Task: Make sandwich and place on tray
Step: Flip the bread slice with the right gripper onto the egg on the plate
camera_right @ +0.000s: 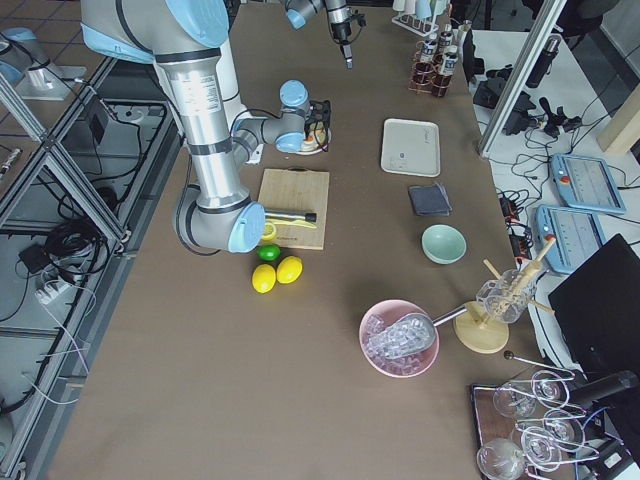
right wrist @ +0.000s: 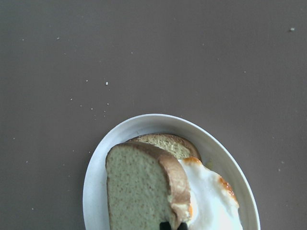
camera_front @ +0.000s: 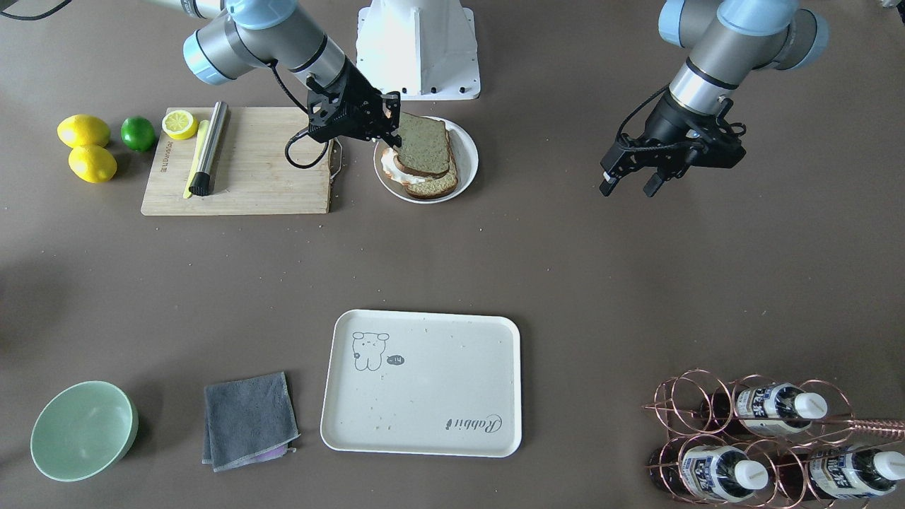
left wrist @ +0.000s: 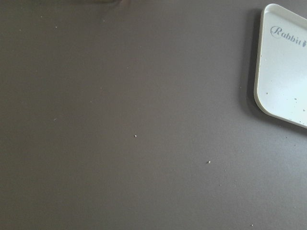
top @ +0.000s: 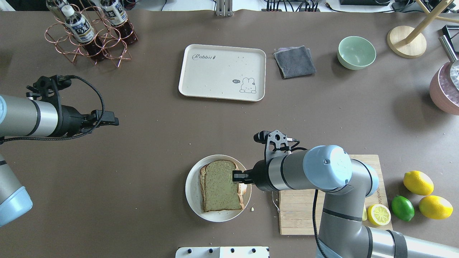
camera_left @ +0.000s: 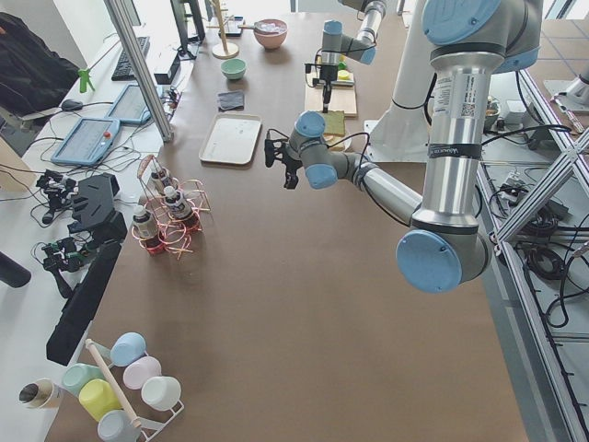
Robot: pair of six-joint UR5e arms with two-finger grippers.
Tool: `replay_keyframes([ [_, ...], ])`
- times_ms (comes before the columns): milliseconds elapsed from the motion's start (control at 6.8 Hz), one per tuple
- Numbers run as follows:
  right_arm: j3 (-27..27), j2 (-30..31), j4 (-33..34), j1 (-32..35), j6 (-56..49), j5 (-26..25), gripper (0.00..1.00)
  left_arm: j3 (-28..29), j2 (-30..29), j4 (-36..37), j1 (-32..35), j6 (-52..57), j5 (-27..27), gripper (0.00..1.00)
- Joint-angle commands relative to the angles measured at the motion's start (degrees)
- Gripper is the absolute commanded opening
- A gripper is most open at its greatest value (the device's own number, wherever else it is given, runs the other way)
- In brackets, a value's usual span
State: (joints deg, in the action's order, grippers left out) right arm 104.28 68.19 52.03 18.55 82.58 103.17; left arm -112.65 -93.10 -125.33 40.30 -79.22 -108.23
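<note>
While right gripper (top: 237, 176) pinches sandwich (top: 220, 186) at its top crust, jaws nearly shut:
Soft, light, egg (right wrist: 211, 201) likely slippery; clamp both crusts together.

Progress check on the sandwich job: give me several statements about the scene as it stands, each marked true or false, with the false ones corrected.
1. The tray holds only crumbs. True.
2. The sandwich lies on the tray. False: it is on the round white plate.
3. The left gripper is open and holds nothing. True.
4. The right gripper hovers over the lemons. False: it is at the sandwich's edge.
</note>
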Motion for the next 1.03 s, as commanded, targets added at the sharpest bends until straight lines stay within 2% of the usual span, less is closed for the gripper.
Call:
replay_keyframes([
  [0,-1.45,-0.25,0.0,-1.93,0.03,-3.23,0.0,0.15,-0.06,0.0,-0.23,-0.23,0.21,0.97],
  [147,-1.54,-0.25,0.0,-2.02,-0.05,-3.24,0.0,0.06,-0.06,0.0,-0.23,-0.23,0.21,0.97],
  [294,-1.45,-0.16,0.0,-1.94,-0.14,-3.15,0.73,-0.03,-0.06,0.0,-0.23,-0.23,0.21,0.97],
  [441,-0.49,0.1,0.0,-1.07,-0.23,-3.15,0.99,-0.03,-0.06,0.0,-0.23,-0.23,0.21,0.97],
  [735,1.01,0.19,0.09,2.88,0.29,-0.01,0.99,-0.2,-1.54,0.0,-1.88,-3.28,1.17,0.97],
  [882,1.01,0.28,0.26,6.47,0.21,3.4,0.99,-0.12,-3.29,0.09,-6.25,-5.31,5.7,0.97],
])
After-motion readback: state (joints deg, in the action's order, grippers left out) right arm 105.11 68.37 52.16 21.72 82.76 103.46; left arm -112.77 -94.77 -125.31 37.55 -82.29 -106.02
